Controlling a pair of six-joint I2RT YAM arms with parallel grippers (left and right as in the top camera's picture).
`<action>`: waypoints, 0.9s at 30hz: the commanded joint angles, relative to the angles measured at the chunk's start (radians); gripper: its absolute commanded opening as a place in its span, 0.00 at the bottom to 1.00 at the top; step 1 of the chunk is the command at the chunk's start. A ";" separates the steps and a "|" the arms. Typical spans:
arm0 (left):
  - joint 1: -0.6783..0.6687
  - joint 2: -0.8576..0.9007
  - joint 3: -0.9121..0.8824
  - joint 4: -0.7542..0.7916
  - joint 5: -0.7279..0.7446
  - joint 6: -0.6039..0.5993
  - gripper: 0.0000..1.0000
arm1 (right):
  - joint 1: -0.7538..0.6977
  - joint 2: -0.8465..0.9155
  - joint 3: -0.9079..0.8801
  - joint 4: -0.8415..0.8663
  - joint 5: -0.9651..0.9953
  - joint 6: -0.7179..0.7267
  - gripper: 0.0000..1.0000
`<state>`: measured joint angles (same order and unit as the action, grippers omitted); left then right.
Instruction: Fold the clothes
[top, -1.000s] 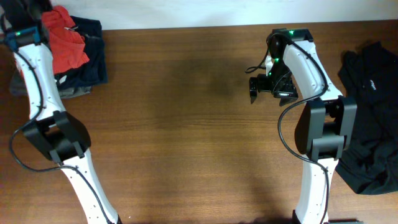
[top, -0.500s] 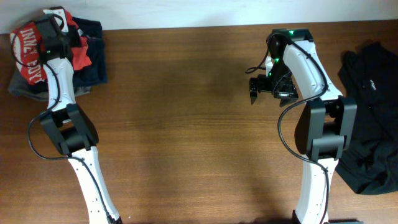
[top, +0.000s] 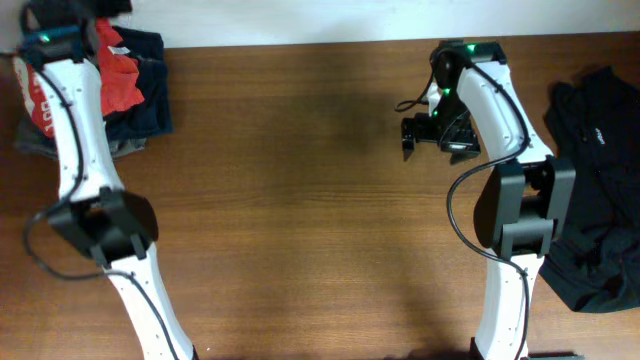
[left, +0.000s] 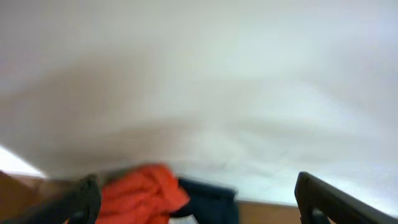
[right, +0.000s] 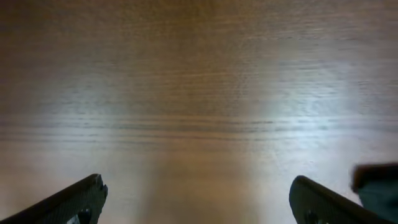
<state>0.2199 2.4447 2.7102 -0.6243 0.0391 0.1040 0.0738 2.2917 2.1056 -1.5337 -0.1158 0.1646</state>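
The orange-red T-shirt (top: 120, 72) lies crumpled on top of a dark folded pile (top: 152, 105) at the table's far left corner. A part with white lettering shows left of the arm. My left gripper (top: 70, 12) is raised above and behind it, at the top edge of the overhead view. In the left wrist view, which is blurred, the left gripper (left: 198, 186) stands open with nothing in it. The T-shirt (left: 143, 194) and the navy pile (left: 208, 202) are beyond its fingers. My right gripper (top: 430, 135) (right: 196, 186) hangs open over bare wood (right: 199, 93).
A loose black garment (top: 600, 190) sprawls over the table's right edge, beside the right arm's base. A white wall (left: 199, 74) rises just behind the table's back edge, close to the left gripper. The brown tabletop (top: 300, 200) stretches between the two arms.
My left gripper has opened and let go of the T-shirt, which now rests on the dark pile. The left arm has swung up and back. The right arm has barely moved.
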 joint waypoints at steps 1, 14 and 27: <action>-0.033 -0.168 0.031 -0.104 -0.001 -0.003 0.99 | 0.004 -0.047 0.089 -0.062 0.076 0.008 0.99; -0.090 -0.288 0.030 -0.430 0.000 -0.003 0.99 | 0.061 -0.463 0.120 -0.166 0.089 -0.011 0.99; -0.096 -0.286 0.030 -0.531 0.000 -0.003 0.99 | 0.187 -1.093 -0.221 -0.165 0.270 0.062 0.99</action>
<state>0.1246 2.1590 2.7396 -1.1477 0.0414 0.1040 0.2588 1.3064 1.9881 -1.6928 0.1017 0.1944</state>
